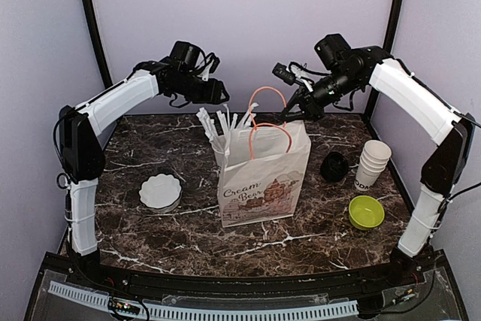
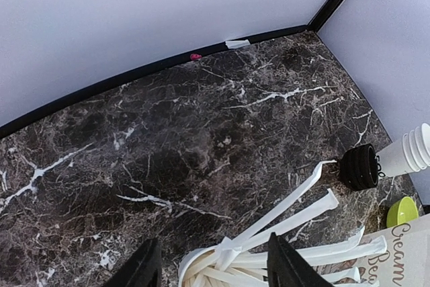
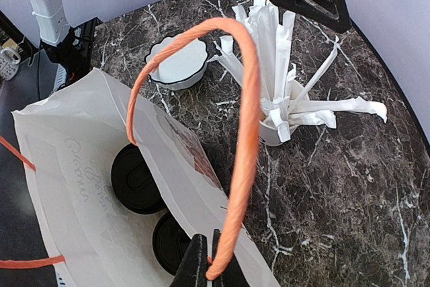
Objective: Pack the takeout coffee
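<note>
The two takeout coffee cups stand inside the white paper bag (image 1: 263, 178). Only their black lids (image 3: 136, 178) (image 3: 173, 243) show, through the bag's open top (image 3: 67, 186) in the right wrist view. My right gripper (image 3: 213, 260) is shut on one orange rope handle (image 3: 245, 132) of the bag and holds it up above the bag's far right corner (image 1: 289, 116). My left gripper (image 1: 222, 94) is open and empty in the air behind the bag, above the cup of wrapped straws (image 2: 201, 267).
The cup of wrapped straws (image 1: 222, 137) stands right behind the bag. A stack of lidless white cups (image 1: 372, 163), a stack of black lids (image 1: 334, 166) and a green bowl (image 1: 366, 211) are at the right. A white fluted dish (image 1: 160, 191) lies at the left.
</note>
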You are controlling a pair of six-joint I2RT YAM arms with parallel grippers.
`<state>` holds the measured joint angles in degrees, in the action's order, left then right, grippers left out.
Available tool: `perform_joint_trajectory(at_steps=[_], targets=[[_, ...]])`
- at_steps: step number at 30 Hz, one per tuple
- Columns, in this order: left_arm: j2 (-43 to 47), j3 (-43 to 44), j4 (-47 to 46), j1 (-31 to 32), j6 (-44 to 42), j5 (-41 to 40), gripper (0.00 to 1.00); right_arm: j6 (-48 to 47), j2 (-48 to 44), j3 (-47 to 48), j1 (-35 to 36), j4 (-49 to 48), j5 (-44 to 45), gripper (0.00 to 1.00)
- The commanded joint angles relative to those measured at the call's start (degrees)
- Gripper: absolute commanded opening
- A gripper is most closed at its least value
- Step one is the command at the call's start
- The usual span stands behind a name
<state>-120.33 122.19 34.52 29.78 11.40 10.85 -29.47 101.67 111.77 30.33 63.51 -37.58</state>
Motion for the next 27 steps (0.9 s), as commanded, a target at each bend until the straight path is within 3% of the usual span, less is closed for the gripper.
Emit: perform_joint_trajectory(at_steps=[1, 9, 17, 27], targets=[[-1.55, 2.66, 2.09, -0.34, 0.31, 3.66, 0.53, 0.55, -1.43, -0.28, -0.14, 0.49, 0.48, 0.03], [-3.65, 4.28, 2.73, -0.34, -0.24, 6.69, 0.39, 0.97, -1.53, -0.49, -0.14, 0.05, 0.38, 0.03], [-3.49, 6.31, 1.86, -0.34, -1.79, 6.62, 0.07, 1.16, -1.48, -0.48, -0.04, -0.16, 0.32, 0.03], [6.34, 7.80, 0.08, -0.34, -4.57, 5.82, 0.00, 1.26, -1.09, -0.34, 0.43, -0.27, 0.58, 0.03]])
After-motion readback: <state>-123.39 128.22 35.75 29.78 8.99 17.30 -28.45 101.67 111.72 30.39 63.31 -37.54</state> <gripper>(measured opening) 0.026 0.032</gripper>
